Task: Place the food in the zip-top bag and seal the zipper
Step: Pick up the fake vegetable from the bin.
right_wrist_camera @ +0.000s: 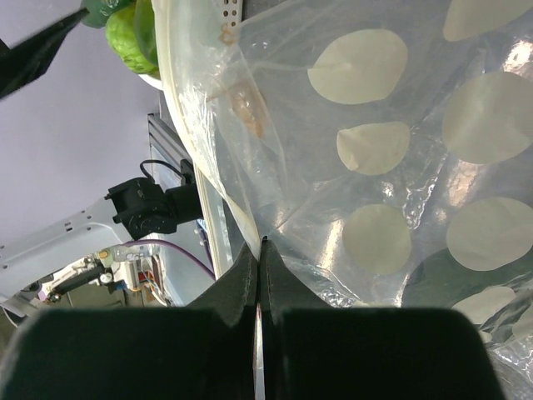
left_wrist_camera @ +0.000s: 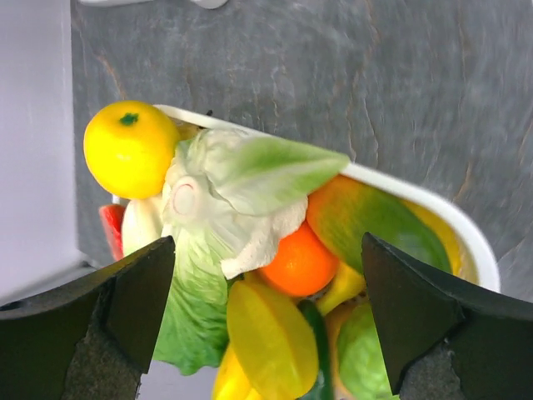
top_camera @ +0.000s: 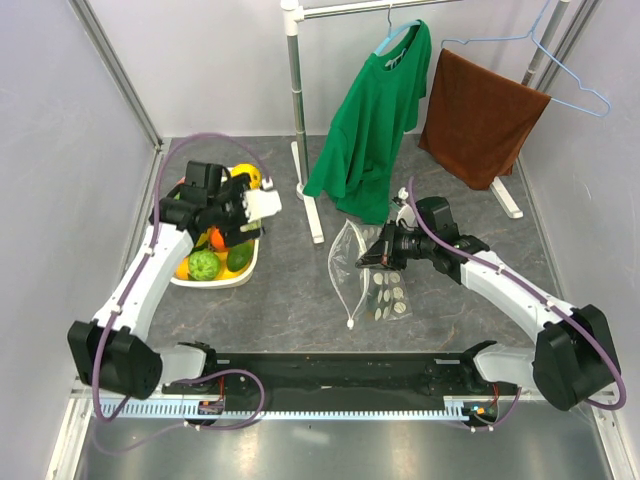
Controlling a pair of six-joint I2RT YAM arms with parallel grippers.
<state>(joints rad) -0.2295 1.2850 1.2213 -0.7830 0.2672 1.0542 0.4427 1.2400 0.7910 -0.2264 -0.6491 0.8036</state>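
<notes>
In the left of the top view, the left gripper (left_wrist_camera: 266, 247) stood apart astride the cabbage (left_wrist_camera: 225, 192) above the tray (left_wrist_camera: 433, 202). The right gripper (right_wrist_camera: 260, 271) was clamped on the zip-top bag (right_wrist_camera: 400, 167).

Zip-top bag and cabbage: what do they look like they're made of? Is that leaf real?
The zip-top bag looks like thin, glossy clear plastic film: it crinkles, glints, and things show through it between the cream dots. The cabbage seems to be a moulded plastic or rubber toy with a satin finish: its leaves are thick, smooth-edged and evenly coloured, so probably not real.
</notes>
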